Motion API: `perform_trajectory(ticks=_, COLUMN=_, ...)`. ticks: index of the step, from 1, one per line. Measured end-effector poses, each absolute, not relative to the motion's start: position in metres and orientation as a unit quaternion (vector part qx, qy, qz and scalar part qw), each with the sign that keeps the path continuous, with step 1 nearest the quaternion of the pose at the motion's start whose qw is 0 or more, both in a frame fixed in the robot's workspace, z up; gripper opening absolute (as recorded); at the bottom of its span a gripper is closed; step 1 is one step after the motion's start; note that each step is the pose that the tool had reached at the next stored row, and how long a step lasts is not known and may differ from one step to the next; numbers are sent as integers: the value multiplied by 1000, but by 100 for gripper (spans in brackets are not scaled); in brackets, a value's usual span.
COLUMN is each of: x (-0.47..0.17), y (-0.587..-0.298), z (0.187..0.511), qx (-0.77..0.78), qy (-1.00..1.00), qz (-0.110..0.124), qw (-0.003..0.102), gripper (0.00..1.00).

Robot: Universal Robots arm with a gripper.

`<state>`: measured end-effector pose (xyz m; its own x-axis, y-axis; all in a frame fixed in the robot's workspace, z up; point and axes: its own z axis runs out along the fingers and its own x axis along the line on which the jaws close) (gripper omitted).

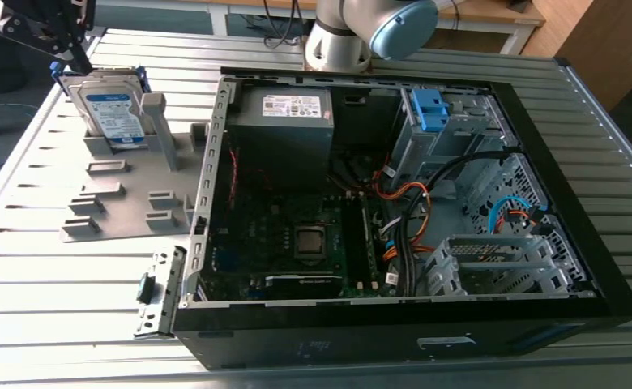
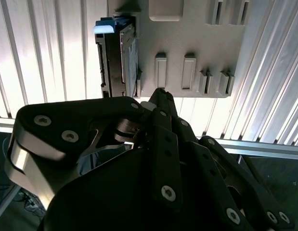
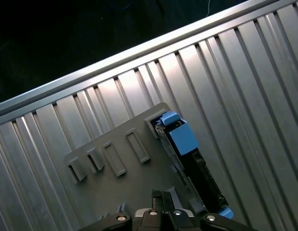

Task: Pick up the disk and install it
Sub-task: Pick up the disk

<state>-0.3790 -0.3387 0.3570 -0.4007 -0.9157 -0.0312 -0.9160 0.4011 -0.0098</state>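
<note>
Disk (image 1: 114, 112), a flat silver-grey drive with a white and blue label and a blue frame along its edges, is seen standing upright on its edge in a slot of a grey moulded holder (image 1: 108, 207). In the exterior view it is held at one end of the holder, with several small empty slots of the holder lying in front of it. The holder is laid flat on a slatted metal table (image 1: 35, 275), and an open computer case (image 1: 403, 344) is set just beside the holder.

The gripper (image 1: 79, 58) is seen above the holder, close over an upper corner of the disk. Its fingers are drawn together, and nothing is held between them. Whether the tips touch the blue frame cannot be told.

In the second wrist view the disk (image 2: 121, 57) is shown edge-on in the holder (image 2: 197, 29), just beyond and to one side of the closed gripper (image 2: 160, 94), not between the fingers. In the first wrist view the disk (image 3: 187, 154) is likewise seen beside the gripper (image 3: 158, 195), at the holder's (image 3: 134, 178) edge.
</note>
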Motion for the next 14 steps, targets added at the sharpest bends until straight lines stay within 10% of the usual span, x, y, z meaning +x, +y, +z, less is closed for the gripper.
perform_trajectory(ticks=14, x=-379, y=-339, z=357, qx=-563, qy=826, qz=5, qw=16, gripper=11)
